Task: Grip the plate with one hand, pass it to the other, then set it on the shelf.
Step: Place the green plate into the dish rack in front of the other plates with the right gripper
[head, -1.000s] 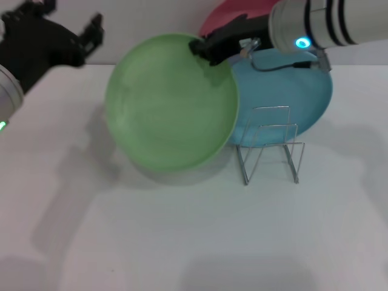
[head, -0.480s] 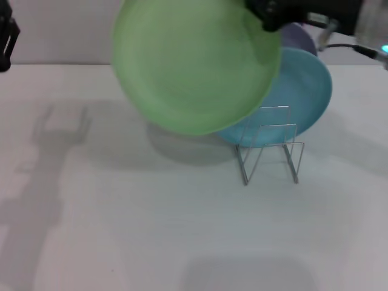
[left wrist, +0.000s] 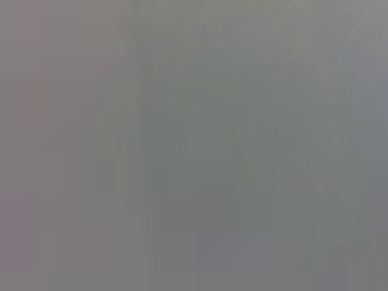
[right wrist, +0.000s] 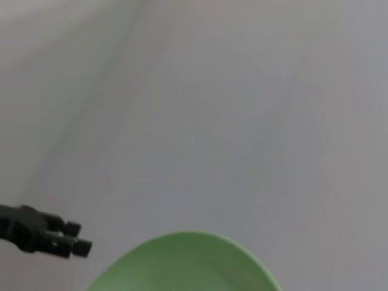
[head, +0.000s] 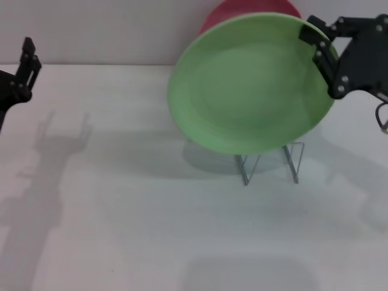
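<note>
Black jointed right gripper [head: 324, 57], visible screws.

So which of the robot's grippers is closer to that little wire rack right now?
The right. The right gripper holds the green plate by its rim, up above the wire rack. The left gripper sits far off at the table's opposite side.

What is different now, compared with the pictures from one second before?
The right hand, gripping the plate throughout, carried it up off the table and across to the robot's right; tilted, it now hangs in front of the rack. The left hand drew back to the left edge. The rack has not moved.
</note>
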You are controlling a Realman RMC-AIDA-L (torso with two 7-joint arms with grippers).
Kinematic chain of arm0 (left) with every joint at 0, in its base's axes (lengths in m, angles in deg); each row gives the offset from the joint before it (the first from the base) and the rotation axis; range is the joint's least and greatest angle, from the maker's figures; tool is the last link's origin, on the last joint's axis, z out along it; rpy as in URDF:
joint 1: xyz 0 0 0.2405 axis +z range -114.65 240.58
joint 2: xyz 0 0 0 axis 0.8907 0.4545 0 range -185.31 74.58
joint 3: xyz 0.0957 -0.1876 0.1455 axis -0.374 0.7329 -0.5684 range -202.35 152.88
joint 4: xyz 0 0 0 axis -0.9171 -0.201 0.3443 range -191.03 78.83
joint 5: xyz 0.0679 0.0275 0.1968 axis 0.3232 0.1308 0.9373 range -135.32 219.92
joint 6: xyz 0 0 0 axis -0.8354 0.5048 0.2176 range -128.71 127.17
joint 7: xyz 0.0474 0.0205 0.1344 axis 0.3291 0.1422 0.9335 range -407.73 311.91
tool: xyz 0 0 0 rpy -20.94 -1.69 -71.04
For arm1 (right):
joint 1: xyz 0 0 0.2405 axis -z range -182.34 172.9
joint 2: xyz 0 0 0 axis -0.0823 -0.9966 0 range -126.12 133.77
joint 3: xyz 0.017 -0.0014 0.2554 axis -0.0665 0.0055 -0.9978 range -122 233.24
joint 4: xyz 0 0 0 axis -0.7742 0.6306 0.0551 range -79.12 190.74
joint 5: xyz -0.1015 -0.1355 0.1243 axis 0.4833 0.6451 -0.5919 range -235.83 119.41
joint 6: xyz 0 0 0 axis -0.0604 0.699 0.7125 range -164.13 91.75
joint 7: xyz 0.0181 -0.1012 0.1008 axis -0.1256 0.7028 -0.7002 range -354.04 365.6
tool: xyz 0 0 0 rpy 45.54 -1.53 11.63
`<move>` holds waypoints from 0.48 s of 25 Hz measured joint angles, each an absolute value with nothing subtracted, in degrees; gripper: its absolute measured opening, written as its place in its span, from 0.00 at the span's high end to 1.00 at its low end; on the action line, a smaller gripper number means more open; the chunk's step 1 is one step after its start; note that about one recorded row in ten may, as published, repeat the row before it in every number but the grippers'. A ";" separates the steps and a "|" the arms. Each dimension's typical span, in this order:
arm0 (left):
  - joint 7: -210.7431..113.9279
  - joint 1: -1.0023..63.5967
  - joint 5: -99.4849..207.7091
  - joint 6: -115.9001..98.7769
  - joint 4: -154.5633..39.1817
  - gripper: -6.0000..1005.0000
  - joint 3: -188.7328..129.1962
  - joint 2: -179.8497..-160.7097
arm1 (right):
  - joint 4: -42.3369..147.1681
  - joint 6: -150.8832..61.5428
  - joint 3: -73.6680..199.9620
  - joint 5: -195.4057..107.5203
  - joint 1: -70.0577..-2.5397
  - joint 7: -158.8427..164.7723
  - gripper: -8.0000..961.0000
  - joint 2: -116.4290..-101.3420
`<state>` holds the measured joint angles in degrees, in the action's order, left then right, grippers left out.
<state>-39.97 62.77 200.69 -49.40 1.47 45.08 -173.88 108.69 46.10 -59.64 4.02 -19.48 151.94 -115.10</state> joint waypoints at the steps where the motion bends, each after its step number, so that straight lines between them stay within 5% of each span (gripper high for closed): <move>1: -39.97 62.77 200.69 -49.40 1.47 0.25 45.08 -173.88 | 108.69 46.10 -59.64 4.02 -19.48 151.94 0.94 -115.10; 12: -41.63 60.17 200.73 -49.65 -2.10 0.25 44.47 -173.85 | 105.69 50.69 -64.37 4.64 -20.69 164.81 0.94 -114.99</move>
